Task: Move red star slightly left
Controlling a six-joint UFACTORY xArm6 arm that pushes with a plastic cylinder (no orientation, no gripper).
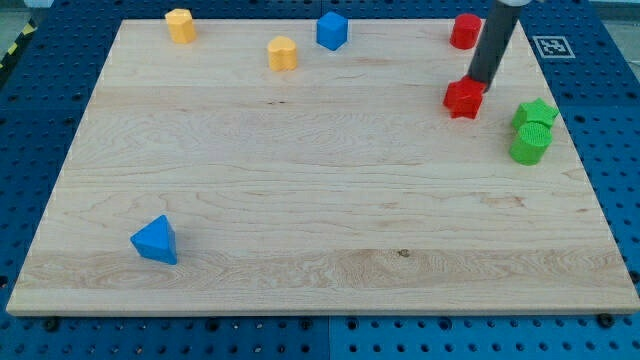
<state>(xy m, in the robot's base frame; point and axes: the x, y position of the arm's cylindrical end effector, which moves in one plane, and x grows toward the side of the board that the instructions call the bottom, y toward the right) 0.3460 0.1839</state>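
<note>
The wooden board (320, 190) carries eight small blocks and sits on a blue perforated table (610, 150). No box, tray or other container shows; everything lies loose on the bare wood.

Taking the board's middle as the clock's centre, the red star (464, 98) lies at about two o'clock, near the right edge. A second red block (465, 31), rounded and hard to make out in shape, sits at about one o'clock by the top edge. Off toward three o'clock from the red star stand a green star (535, 113) and, touching it just below, a green rounded block (530, 145). A blue block (332, 30) is at twelve o'clock, a yellow block (283, 53) at eleven, another yellow block (180, 25) at the far ten-to-eleven corner, and a blue wedge-shaped block (156, 240) at about eight o'clock.

The dark rod comes down from the view's top edge, where its upper part is cut off, leaning slightly so its lower end sits further left than its upper. My tip (476, 84) rests at the red star's upper right edge, at roughly one o'clock from the star's centre, touching it or very nearly so. It is a plain rod with nothing to spread or pinch.

A black-and-white marker tag (553, 46) lies on the table beyond the board's top right corner.
</note>
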